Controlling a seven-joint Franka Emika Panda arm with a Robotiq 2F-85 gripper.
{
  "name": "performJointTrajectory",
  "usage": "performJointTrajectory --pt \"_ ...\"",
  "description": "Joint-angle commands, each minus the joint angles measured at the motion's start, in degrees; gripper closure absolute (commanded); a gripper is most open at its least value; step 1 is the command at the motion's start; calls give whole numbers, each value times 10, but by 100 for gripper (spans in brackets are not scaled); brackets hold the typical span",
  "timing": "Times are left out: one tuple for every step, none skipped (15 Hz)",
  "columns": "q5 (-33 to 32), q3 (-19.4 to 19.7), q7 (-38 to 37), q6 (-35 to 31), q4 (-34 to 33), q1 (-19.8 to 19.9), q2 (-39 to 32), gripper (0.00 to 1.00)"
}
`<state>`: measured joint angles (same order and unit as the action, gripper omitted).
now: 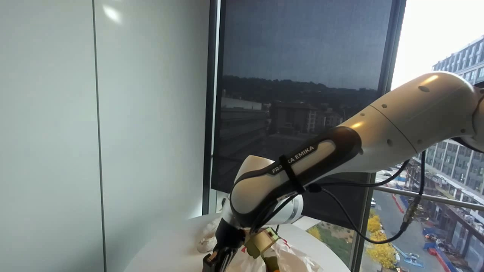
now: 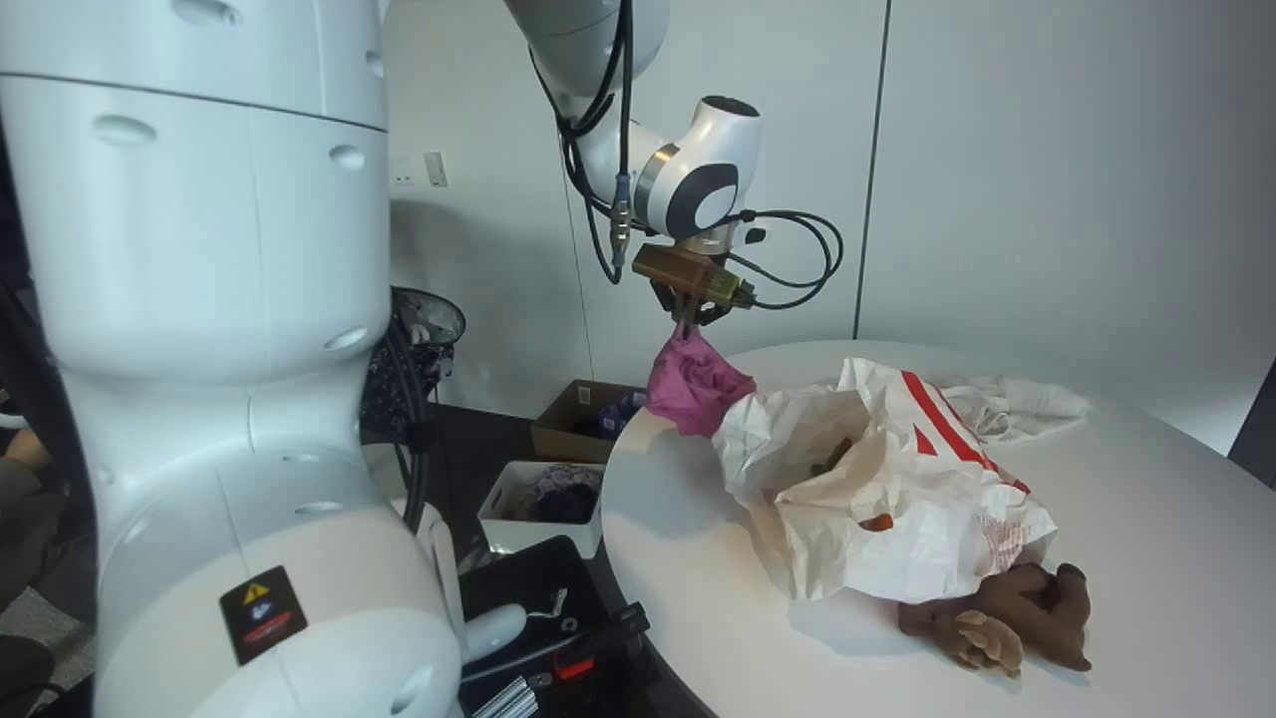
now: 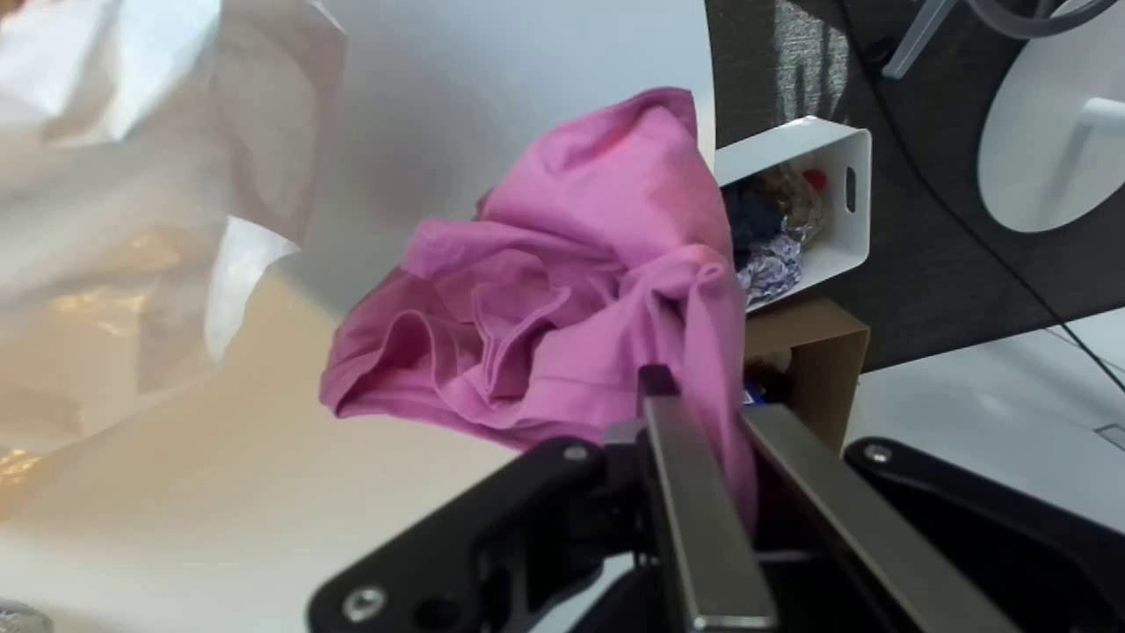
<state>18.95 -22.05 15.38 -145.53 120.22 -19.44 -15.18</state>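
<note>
A crumpled pink cloth (image 3: pixel 606 255), bunched in soft folds, hangs at the edge of the round white worktop (image 2: pixel 1166 568), near a red-striped white paper bag (image 2: pixel 927 529). The black hand (image 2: pixel 686 325) is nearly closed, gripping the cloth's top between metal fingers (image 3: pixel 707 519).

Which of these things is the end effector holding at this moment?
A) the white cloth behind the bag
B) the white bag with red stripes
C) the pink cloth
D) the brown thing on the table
C, because in an exterior view the pink cloth hangs from the end effector, and the wrist view shows a fold of it between the jaws.
</note>
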Motion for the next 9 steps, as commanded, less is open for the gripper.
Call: performJointTrajectory --pt "-27 -16 -7 -7 -32 -8 -37 97" --pt "-35 -18 -8 -5 -34 -9 -44 95" --pt "-43 -19 -8 -7 -36 -10 -51 95" --pt "-49 -20 -7 -5 -37 -10 -55 92" --pt "-55 -20 -5 -4 -39 -10 -59 66" --pt "-65 -19 -6 -7 -40 -12 -63 64" --pt "-76 -18 -6 -9 -38 -13 -63 59" --pt "-85 -17 -7 -12 -38 -14 -63 52" --pt "-97 -14 -8 -17 -36 -14 -61 43"
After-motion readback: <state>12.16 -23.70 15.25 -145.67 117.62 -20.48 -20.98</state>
